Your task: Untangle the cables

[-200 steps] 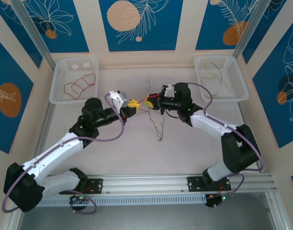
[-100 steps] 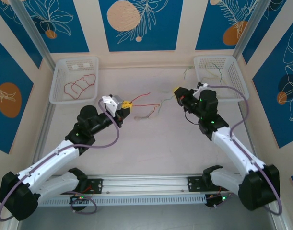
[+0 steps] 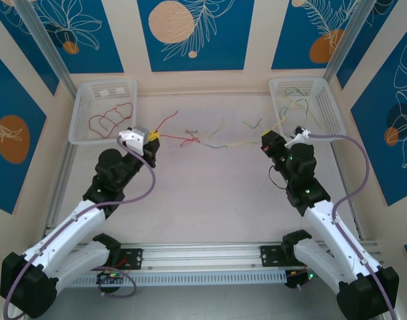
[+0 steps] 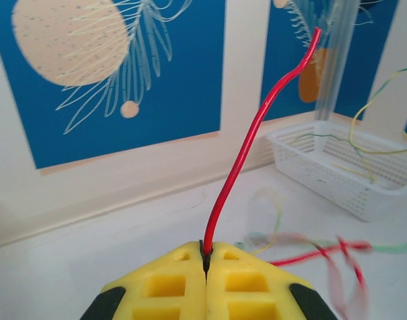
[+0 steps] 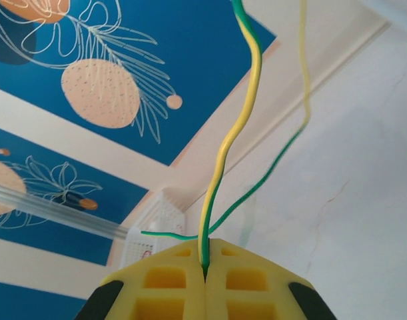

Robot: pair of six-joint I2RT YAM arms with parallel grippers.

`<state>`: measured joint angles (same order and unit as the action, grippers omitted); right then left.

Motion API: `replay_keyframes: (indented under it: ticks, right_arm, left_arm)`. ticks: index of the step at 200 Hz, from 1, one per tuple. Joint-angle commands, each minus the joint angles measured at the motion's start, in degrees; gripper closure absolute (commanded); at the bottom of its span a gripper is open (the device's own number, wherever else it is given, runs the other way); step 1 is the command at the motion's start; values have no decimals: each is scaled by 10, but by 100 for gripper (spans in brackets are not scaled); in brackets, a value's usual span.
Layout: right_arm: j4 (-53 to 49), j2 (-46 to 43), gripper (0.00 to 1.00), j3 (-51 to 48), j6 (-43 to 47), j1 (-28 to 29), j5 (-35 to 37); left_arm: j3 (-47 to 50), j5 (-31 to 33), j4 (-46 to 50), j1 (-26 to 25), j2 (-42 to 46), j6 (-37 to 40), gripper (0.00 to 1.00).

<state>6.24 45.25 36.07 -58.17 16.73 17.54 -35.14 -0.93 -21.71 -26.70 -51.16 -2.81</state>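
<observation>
Pinching thin cables, left gripper red, right gripper yellow-green

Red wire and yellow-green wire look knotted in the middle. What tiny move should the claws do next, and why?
Probably ease the left claw a little leftward. It pinches the red wire, the right claw pinches the yellow-green wire, and both meet in a tangle between them, so gentle pulling may slip them apart.

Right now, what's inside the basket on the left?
One red cable lies looped on the floor of the left basket. Two pale patches sit near its back wall; too small to identify. Nothing covers it.
</observation>
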Motion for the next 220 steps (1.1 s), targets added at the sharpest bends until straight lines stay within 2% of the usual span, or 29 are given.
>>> replay_keyframes:
  ticks: [1, 54, 86, 121, 144, 172, 201, 220]
  right_arm:
    - [-8, -36, 100, -5, 54, -9, 76]
    - [-99, -111, 100, 35, 135, -62, 177]
    - [-123, -127, 100, 38, 126, -100, 180]
    - [-124, -121, 100, 43, 123, -115, 151]
    - [-146, -121, 100, 68, 162, -117, 168]
    - [-168, -139, 100, 83, 169, -123, 217]
    - [-212, -148, 100, 108, 154, -132, 248]
    - [-204, -154, 100, 113, 166, -138, 211]
  left_arm:
    - [9, 53, -16, 24, 10, -9, 100]
    - [43, 147, -14, 99, 12, -47, 100]
    - [46, 160, -14, 143, -2, -74, 100]
    - [25, 177, 8, 161, -22, -72, 100]
    - [21, 276, 27, 174, -6, -62, 100]
    - [-1, 293, 79, 198, -4, -92, 100]
    - [-15, 283, 116, 222, -29, -127, 100]
    - [-31, 242, 130, 227, -44, -132, 100]
